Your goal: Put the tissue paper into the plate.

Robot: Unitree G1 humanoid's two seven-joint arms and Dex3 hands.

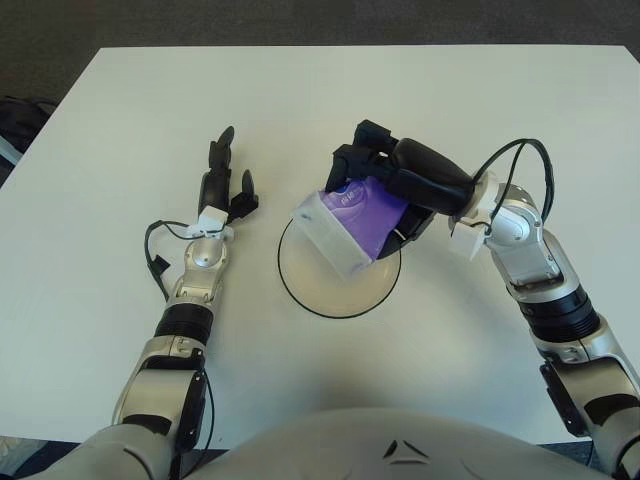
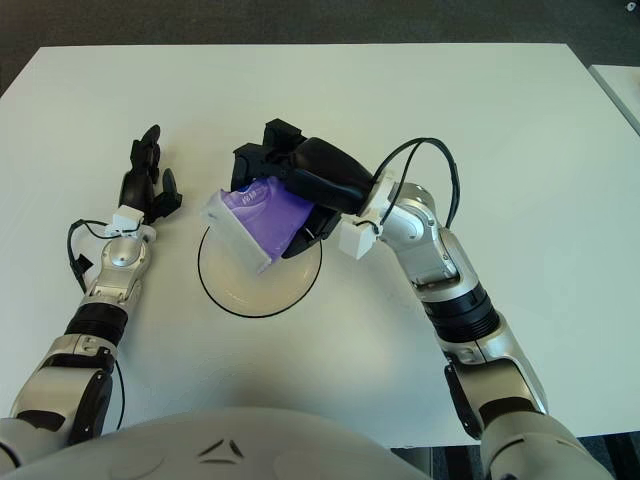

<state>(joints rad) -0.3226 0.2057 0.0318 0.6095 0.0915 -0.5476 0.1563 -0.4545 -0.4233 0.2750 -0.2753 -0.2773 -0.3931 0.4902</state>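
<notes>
A purple and white tissue pack (image 1: 348, 222) is held tilted over the white plate (image 1: 305, 290), which has a dark rim and sits at the table's middle. My right hand (image 1: 375, 165) is shut on the pack's far end, black fingers curled around it. The pack's white end hangs over the plate's upper left part; I cannot tell whether it touches. My left hand (image 1: 225, 180) shows to the left of the plate, fingers spread and holding nothing. In the right eye view the pack (image 2: 262, 215) and right hand (image 2: 290, 160) show the same.
The white table (image 1: 500, 90) spreads around the plate. A black cable (image 1: 160, 255) loops beside my left wrist. Another cable (image 1: 520, 160) arcs over my right forearm. A dark object (image 1: 15, 120) lies off the table's left edge.
</notes>
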